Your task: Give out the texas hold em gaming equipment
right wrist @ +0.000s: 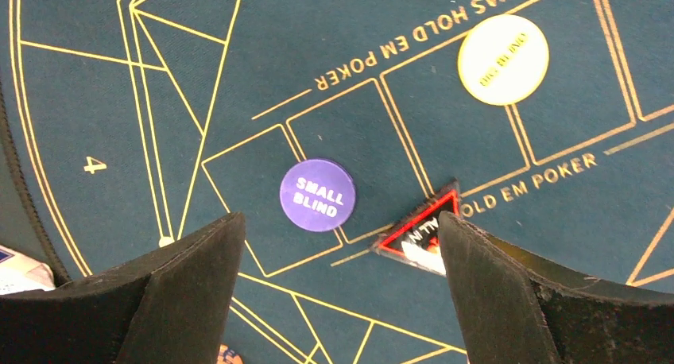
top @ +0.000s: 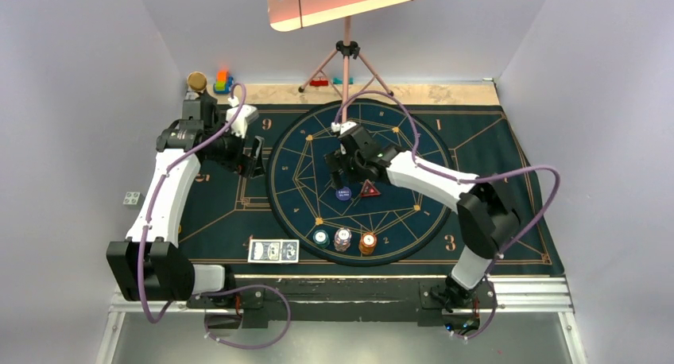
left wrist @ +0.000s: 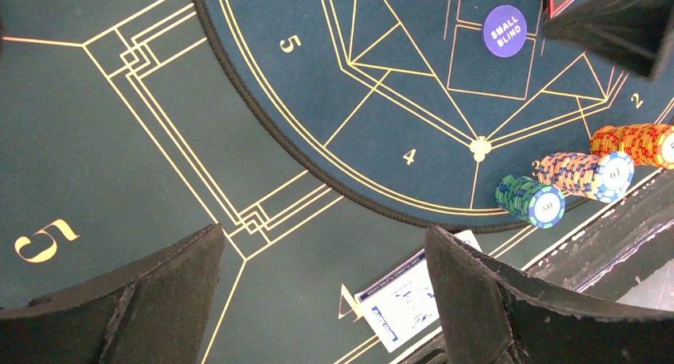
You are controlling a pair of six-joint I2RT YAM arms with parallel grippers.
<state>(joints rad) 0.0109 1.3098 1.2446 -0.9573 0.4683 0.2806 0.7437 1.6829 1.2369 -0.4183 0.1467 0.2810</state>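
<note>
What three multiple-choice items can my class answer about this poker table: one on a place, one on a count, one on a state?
1. Where do the playing cards lie?
A in a gripper
B on a disc
C beside the round mat, left of the chip stacks

2. How many chip stacks stand there?
A two
B three
C five

3. How is the right gripper?
A open and empty
B shut on a disc
C shut on a card

Answers:
1 C, the cards lie flat just off the circle's edge.
2 B, three stacks stand in a row.
3 A, its fingers stand wide apart, gripping nothing.
</note>
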